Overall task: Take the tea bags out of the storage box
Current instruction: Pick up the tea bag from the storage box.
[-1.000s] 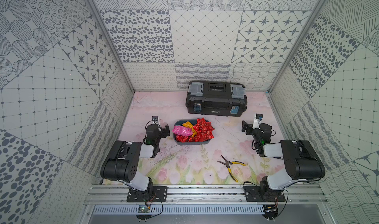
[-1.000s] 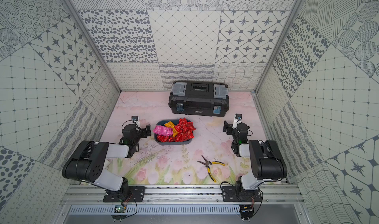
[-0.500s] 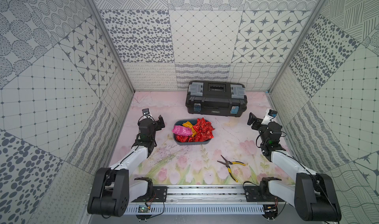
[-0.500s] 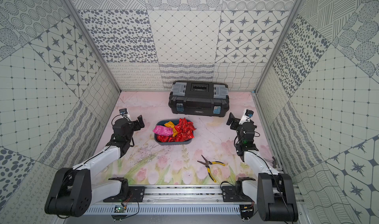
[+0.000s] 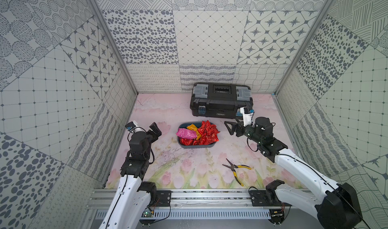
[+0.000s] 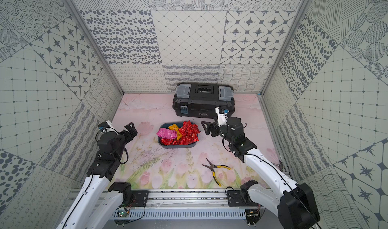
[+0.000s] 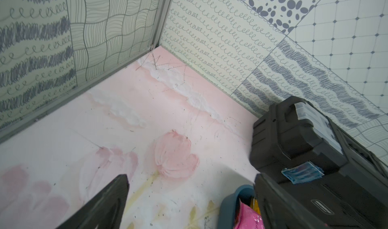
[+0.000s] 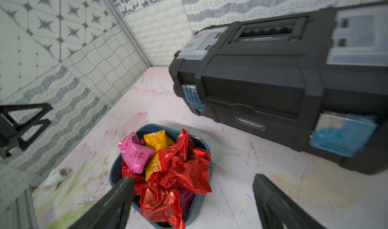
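Observation:
The storage box, a shallow teal-blue tray, sits mid-table, heaped with tea bags: mostly red foil, with pink and yellow-orange ones on its left side. My right gripper hovers open just right of the box, pointing at it. In the right wrist view the open right gripper frames the tea bags and the box. My left gripper stands open and empty, left of the box. The left wrist view shows the left gripper, the box's corner and a pink tea bag.
A large black toolbox stands shut against the back wall, close behind the box and the right gripper. Yellow-handled pliers lie near the front right. Patterned walls enclose the table on three sides.
Both arms have unfolded from their low rest pose and lifted. The right gripper has swung left to just beside the box. The tea bags and box have not moved.

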